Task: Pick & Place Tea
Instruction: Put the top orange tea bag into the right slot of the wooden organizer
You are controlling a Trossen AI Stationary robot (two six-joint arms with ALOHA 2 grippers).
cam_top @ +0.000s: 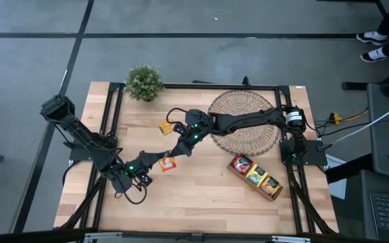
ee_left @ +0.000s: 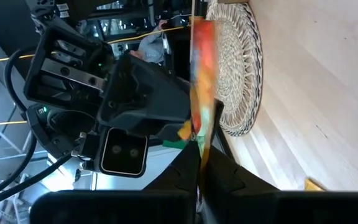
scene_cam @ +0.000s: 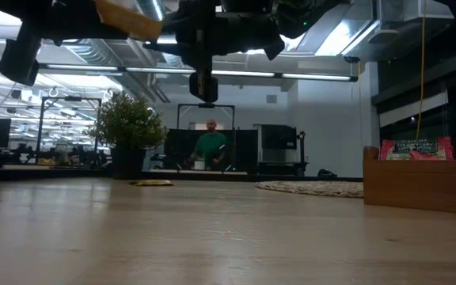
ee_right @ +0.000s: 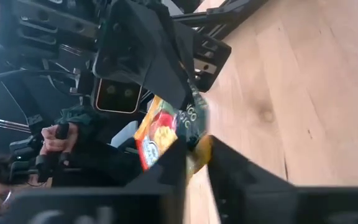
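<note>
A tea sachet (cam_top: 169, 163) with an orange, red and green wrapper hangs above the table's middle, between my two grippers. My left gripper (cam_top: 159, 162) comes from the table's left side and is shut on it. My right gripper (cam_top: 179, 150) reaches over from the right, across the round woven mat (cam_top: 245, 121). Its fingers are closed in on the same sachet (ee_right: 166, 127). A yellow sachet (cam_top: 166, 127) lies flat on the table, farther back. My left gripper (ee_left: 201, 168) pinches the sachet's near edge (ee_left: 201, 146) between its two fingers, coming about level from the table's left. The sachet stands edge-on, reaching away from the fingers and lifted clear of the table. My right gripper (ee_right: 196, 158) has the sachet's yellow corner (ee_right: 199, 152) between its two fingers, opposite my left gripper's hold. It comes from the table's right, slanting slightly down.
A brown wooden tray (cam_top: 255, 177) with several sachets stands near the right, in front of the mat. A small potted plant (cam_top: 144, 82) sits at the far left. Bare wood lies along the near edge. A person (scene_cam: 210, 146) sits in the room beyond the table.
</note>
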